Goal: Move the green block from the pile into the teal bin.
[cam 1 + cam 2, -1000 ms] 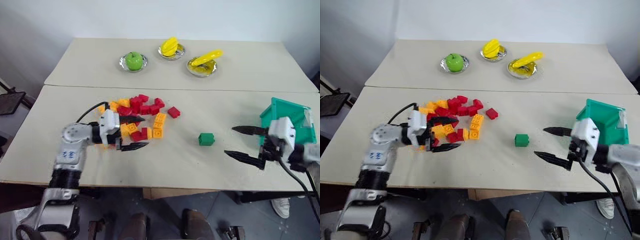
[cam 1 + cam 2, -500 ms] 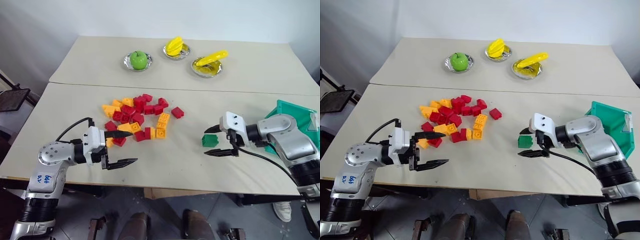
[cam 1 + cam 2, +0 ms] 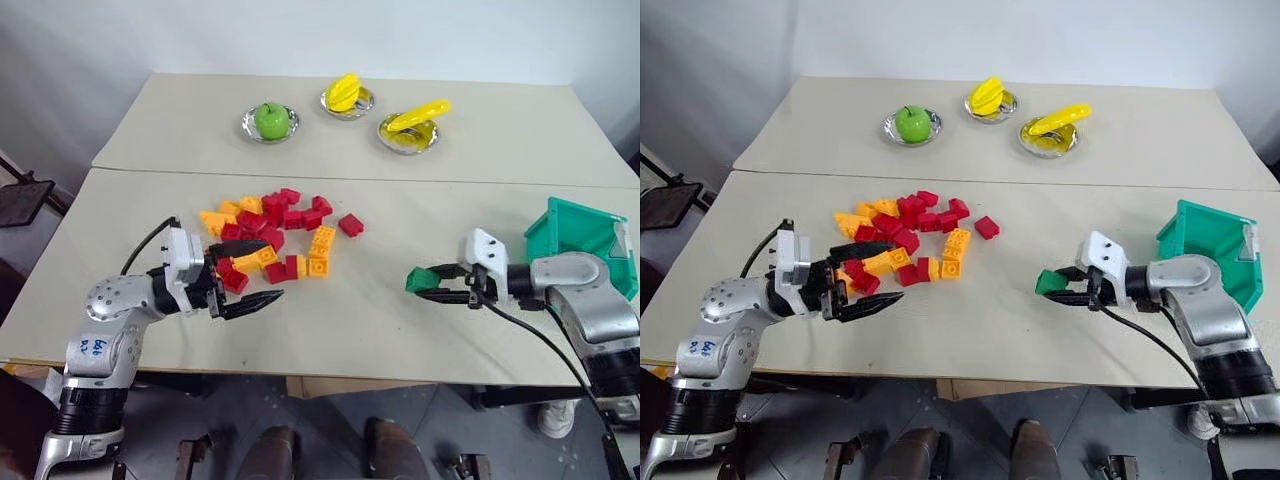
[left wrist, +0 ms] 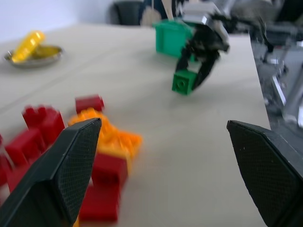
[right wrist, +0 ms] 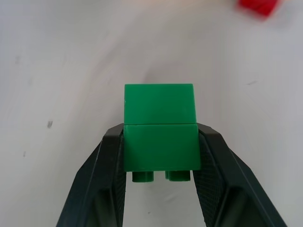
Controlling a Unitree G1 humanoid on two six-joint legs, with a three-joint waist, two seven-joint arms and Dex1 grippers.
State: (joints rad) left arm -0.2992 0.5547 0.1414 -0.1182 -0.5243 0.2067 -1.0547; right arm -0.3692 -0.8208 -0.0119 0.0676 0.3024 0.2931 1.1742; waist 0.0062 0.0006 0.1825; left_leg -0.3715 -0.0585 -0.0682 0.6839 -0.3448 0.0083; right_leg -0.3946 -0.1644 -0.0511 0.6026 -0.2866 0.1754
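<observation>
Your right gripper (image 3: pixel 428 287) is clamped on the green block (image 3: pixel 419 280), one black finger on each side of it, as the right wrist view shows plainly (image 5: pixel 160 139). The block sits at the fingertips over the near table (image 3: pixel 380 330), toward its front edge and right of centre, well apart from the pile (image 3: pixel 270 235). Whether it is touching the tabletop or lifted just clear, you cannot tell.

The teal bin (image 3: pixel 580 240) stands at the table's right edge, behind your right arm, open top up. The block is between the pile and the bin, about midway.

Your left gripper (image 3: pixel 255 272) has its fingers spread wide apart and holds nothing. It hangs at the front-left side of the pile, just beside the nearest red and yellow bricks.

On the far table (image 3: pixel 180 120) you have three metal dishes in a row: an apple (image 3: pixel 269 119) and two with yellow items (image 3: pixel 343 92).
</observation>
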